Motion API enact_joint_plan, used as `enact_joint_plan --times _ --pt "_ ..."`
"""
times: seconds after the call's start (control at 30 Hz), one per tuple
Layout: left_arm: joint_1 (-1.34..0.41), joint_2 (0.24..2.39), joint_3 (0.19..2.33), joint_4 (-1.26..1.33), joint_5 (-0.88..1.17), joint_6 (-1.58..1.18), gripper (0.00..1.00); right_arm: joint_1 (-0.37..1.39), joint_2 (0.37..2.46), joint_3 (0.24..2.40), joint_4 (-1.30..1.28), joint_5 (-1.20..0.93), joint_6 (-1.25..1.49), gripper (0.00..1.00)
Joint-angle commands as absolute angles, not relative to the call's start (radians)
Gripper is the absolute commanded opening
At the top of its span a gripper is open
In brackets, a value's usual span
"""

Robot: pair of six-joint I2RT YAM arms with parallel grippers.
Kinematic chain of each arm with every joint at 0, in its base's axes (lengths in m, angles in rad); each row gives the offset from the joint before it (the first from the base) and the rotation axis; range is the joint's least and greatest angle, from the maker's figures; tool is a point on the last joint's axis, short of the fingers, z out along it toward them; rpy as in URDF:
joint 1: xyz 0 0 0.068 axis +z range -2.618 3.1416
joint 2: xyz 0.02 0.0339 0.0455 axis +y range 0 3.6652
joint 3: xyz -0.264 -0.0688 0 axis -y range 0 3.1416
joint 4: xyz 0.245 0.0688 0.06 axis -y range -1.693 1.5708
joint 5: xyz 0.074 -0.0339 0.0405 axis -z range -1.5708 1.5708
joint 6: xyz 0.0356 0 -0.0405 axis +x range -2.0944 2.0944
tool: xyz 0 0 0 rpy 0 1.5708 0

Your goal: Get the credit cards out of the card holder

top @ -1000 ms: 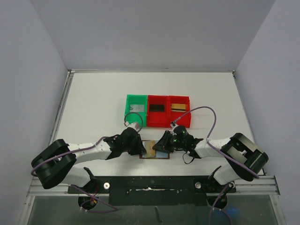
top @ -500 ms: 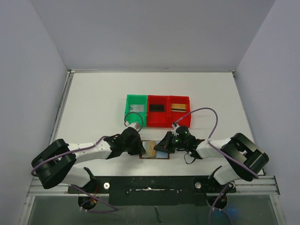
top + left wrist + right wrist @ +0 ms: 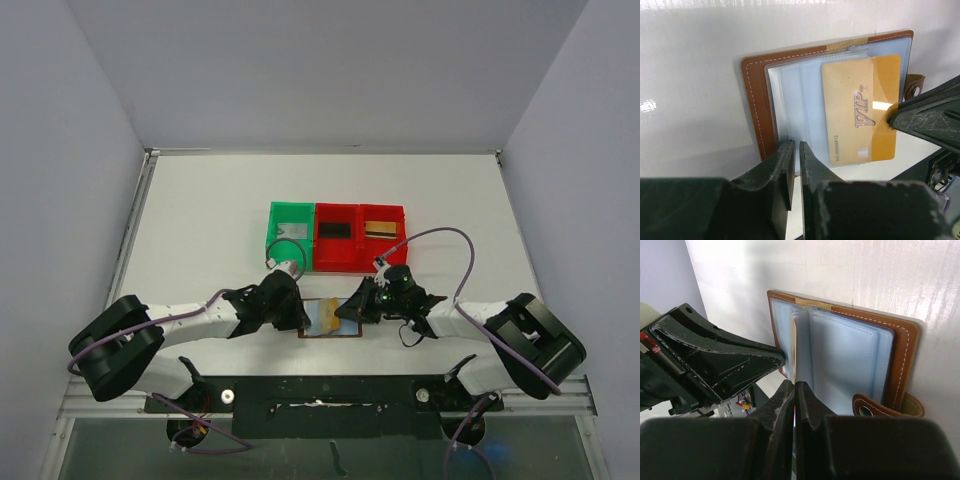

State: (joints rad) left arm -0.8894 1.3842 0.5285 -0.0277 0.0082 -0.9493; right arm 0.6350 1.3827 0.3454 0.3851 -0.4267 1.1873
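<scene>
Since a second ago, your right arm's elbow has swung outward, and the gold card has come off the left half of the card holder. Pale blue now shows there, and the gold sits nearer the middle fold. Your right pincer is closed on that card's edge, which shows as a thin gold line between its fingers in the right wrist view. The left wrist view shows the card's face, which reads VIP.

The card holder lies open on the table near the front edge, between your two arms. It has a brown rim around pale blue-grey sleeves, with its snap tab on the right arm's side. Your left pincer has its jaws almost together, pinching the sleeves' edge on the holder's left side. Well behind the holder stand the green bin and two red bins.
</scene>
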Motion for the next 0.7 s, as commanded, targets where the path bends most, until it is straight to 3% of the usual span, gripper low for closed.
enact_joint_plan --times 0.0,0.37,0.67 --pt "-0.894 1.397 0.56 -0.056 -0.017 -0.928 0.09 0.614 1.339 0.351 0.365 -0.461 1.144 0.0" --pt "-0.896 1.357 0.605 -0.095 0.001 -0.877 0.12 0.593 1.313 0.358 0.304 -0.463 1.092 0.0" --pt "-0.898 1.306 0.642 0.004 0.083 -0.87 0.31 0.622 1.451 0.374 0.415 -0.45 1.132 0.0"
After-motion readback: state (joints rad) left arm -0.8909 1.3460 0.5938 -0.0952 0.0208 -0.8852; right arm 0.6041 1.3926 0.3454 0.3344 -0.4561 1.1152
